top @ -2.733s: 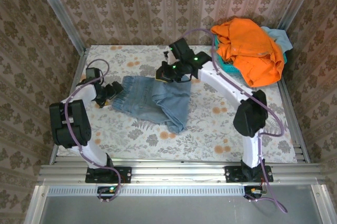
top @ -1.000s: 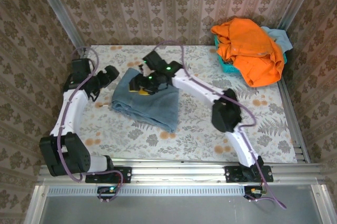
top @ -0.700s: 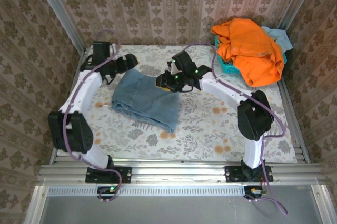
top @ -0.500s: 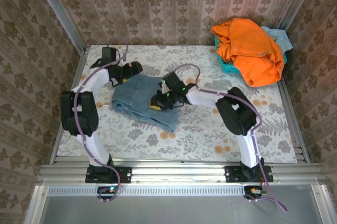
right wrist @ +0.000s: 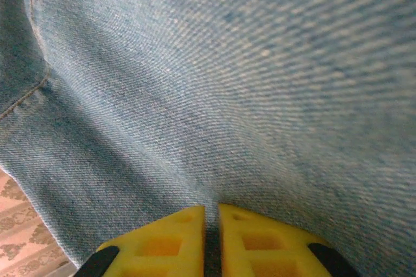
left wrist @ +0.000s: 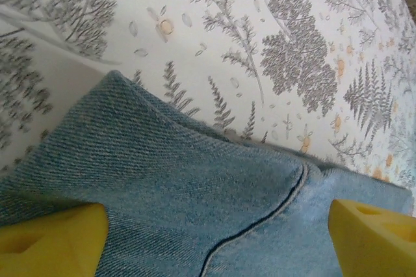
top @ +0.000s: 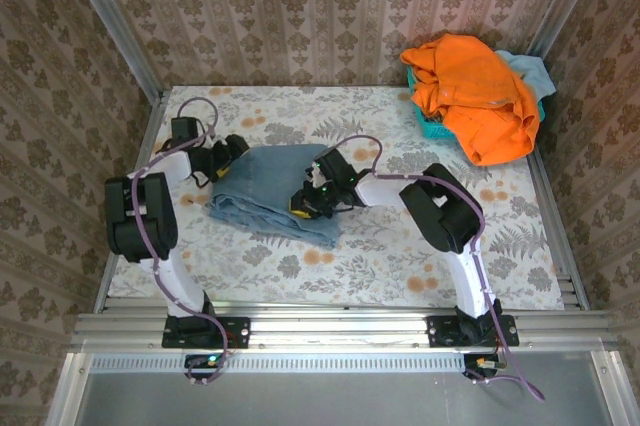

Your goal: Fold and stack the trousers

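The trousers (top: 262, 188) lie folded into a light-blue denim bundle left of the table's middle. My left gripper (top: 226, 153) is at their far-left edge. In the left wrist view it (left wrist: 214, 241) stands open, its yellow fingertips (left wrist: 55, 238) wide apart with a denim fold and dark seam (left wrist: 195, 186) between them. My right gripper (top: 304, 203) rests on the bundle's right part. In the right wrist view it (right wrist: 211, 215) is nearly shut, its yellow fingertips (right wrist: 162, 241) almost touching, over the denim (right wrist: 227, 82).
A bright orange garment (top: 470, 91) is heaped over a teal basket (top: 432, 126) at the back right, with pale turquoise cloth (top: 528, 71) behind it. The floral table (top: 400, 246) is ringed by metal rails and patterned walls.
The right gripper has come down from the trousers' far edge onto their right part. The left gripper has swung in to the bundle's left edge.
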`<action>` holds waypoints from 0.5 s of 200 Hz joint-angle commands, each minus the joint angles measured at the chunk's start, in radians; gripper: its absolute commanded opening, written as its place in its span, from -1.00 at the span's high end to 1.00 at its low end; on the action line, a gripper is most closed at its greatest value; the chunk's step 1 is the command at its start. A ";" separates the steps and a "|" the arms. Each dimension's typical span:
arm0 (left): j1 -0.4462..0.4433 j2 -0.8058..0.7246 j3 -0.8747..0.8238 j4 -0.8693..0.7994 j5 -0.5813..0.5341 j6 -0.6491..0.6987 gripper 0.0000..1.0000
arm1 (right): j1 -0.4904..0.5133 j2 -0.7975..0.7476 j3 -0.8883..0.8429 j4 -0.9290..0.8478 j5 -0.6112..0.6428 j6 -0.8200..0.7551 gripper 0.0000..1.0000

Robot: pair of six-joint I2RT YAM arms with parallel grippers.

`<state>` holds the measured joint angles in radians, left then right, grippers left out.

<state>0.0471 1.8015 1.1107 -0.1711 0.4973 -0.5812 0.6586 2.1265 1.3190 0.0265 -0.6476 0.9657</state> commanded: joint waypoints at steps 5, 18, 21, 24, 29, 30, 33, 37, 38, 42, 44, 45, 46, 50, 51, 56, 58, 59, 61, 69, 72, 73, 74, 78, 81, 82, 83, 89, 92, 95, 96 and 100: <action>0.018 -0.123 -0.168 -0.063 -0.130 -0.024 -0.80 | -0.094 -0.002 0.038 -0.267 0.102 -0.136 0.61; 0.013 -0.210 -0.275 -0.037 -0.089 -0.055 -0.80 | -0.130 -0.006 0.036 -0.296 0.132 -0.141 0.60; 0.009 -0.234 -0.299 -0.036 -0.086 -0.057 -0.80 | -0.135 -0.008 0.034 -0.298 0.134 -0.141 0.60; 0.003 -0.259 -0.319 -0.038 -0.092 -0.057 -0.80 | -0.138 -0.010 0.033 -0.301 0.137 -0.142 0.58; -0.013 -0.302 -0.352 -0.057 -0.120 -0.056 -0.82 | -0.146 -0.015 0.032 -0.306 0.139 -0.143 0.54; -0.018 -0.310 -0.358 -0.061 -0.125 -0.057 -0.82 | -0.148 -0.016 0.033 -0.307 0.140 -0.146 0.53; -0.030 -0.335 -0.376 -0.072 -0.141 -0.056 -0.83 | -0.151 -0.018 0.034 -0.310 0.142 -0.151 0.52; -0.046 -0.365 -0.403 -0.081 -0.148 -0.057 -0.83 | -0.153 -0.020 0.042 -0.323 0.148 -0.161 0.51; -0.050 -0.372 -0.409 -0.082 -0.149 -0.058 -0.84 | -0.153 -0.020 0.045 -0.327 0.150 -0.164 0.51; -0.071 -0.401 -0.437 -0.086 -0.150 -0.063 -0.84 | -0.155 -0.020 0.057 -0.346 0.157 -0.177 0.50; -0.081 -0.412 -0.450 -0.086 -0.150 -0.068 -0.84 | -0.155 -0.019 0.066 -0.357 0.163 -0.186 0.49; -0.087 -0.420 -0.456 -0.086 -0.151 -0.071 -0.84 | -0.156 -0.018 0.071 -0.364 0.164 -0.190 0.49; -0.092 -0.427 -0.463 -0.087 -0.152 -0.073 -0.84 | -0.157 -0.017 0.075 -0.369 0.166 -0.194 0.49; -0.117 -0.452 -0.489 -0.087 -0.154 -0.087 -0.83 | -0.158 -0.013 0.093 -0.395 0.175 -0.212 0.47; -0.121 -0.457 -0.496 -0.087 -0.154 -0.090 -0.83 | -0.158 -0.012 0.099 -0.402 0.177 -0.216 0.47; -0.149 -0.487 -0.526 -0.089 -0.154 -0.107 -0.84 | -0.161 -0.007 0.125 -0.430 0.189 -0.234 0.46; -0.158 -0.499 -0.536 -0.090 -0.154 -0.112 -0.84 | -0.163 -0.002 0.133 -0.441 0.194 -0.240 0.45; -0.163 -0.505 -0.541 -0.090 -0.154 -0.113 -0.83 | -0.164 -0.001 0.138 -0.445 0.195 -0.244 0.45; -0.174 -0.517 -0.554 -0.090 -0.158 -0.121 -0.83 | -0.166 0.003 0.146 -0.452 0.196 -0.250 0.45; -0.211 -0.568 -0.596 -0.098 -0.183 -0.155 -0.84 | -0.176 0.012 0.184 -0.482 0.206 -0.270 0.42; -0.223 -0.586 -0.611 -0.102 -0.189 -0.168 -0.83 | -0.180 0.015 0.197 -0.490 0.210 -0.277 0.41; -0.228 -0.592 -0.617 -0.102 -0.190 -0.174 -0.83 | -0.182 0.016 0.199 -0.492 0.211 -0.280 0.41; -0.232 -0.600 -0.622 -0.100 -0.190 -0.178 -0.83 | -0.183 0.017 0.205 -0.495 0.212 -0.282 0.40; -0.252 -0.627 -0.641 -0.097 -0.193 -0.195 -0.82 | -0.189 0.019 0.219 -0.501 0.217 -0.292 0.40; -0.264 -0.648 -0.656 -0.098 -0.194 -0.209 -0.81 | -0.195 0.020 0.231 -0.509 0.220 -0.298 0.40; -0.268 -0.655 -0.659 -0.098 -0.195 -0.214 -0.81 | -0.196 0.021 0.235 -0.512 0.221 -0.300 0.39; -0.274 -0.661 -0.664 -0.099 -0.196 -0.217 -0.81 | -0.198 0.022 0.239 -0.516 0.222 -0.301 0.39; -0.303 -0.704 -0.681 -0.119 -0.209 -0.245 -0.80 | -0.208 0.026 0.263 -0.538 0.226 -0.312 0.39; -0.319 -0.724 -0.687 -0.129 -0.215 -0.255 -0.80 | -0.212 0.025 0.276 -0.547 0.226 -0.319 0.38; -0.333 -0.746 -0.691 -0.143 -0.218 -0.261 -0.80 | -0.217 0.024 0.287 -0.556 0.223 -0.326 0.38; -0.337 -0.754 -0.692 -0.147 -0.220 -0.263 -0.80 | -0.218 0.023 0.291 -0.557 0.222 -0.327 0.37; -0.356 -0.784 -0.693 -0.169 -0.225 -0.272 -0.80 | -0.222 0.021 0.305 -0.572 0.220 -0.338 0.37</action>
<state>-0.2260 1.1282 0.4877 -0.1673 0.3271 -0.7258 0.4744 2.1277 1.5360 -0.3885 -0.4965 0.7242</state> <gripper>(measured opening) 0.902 0.310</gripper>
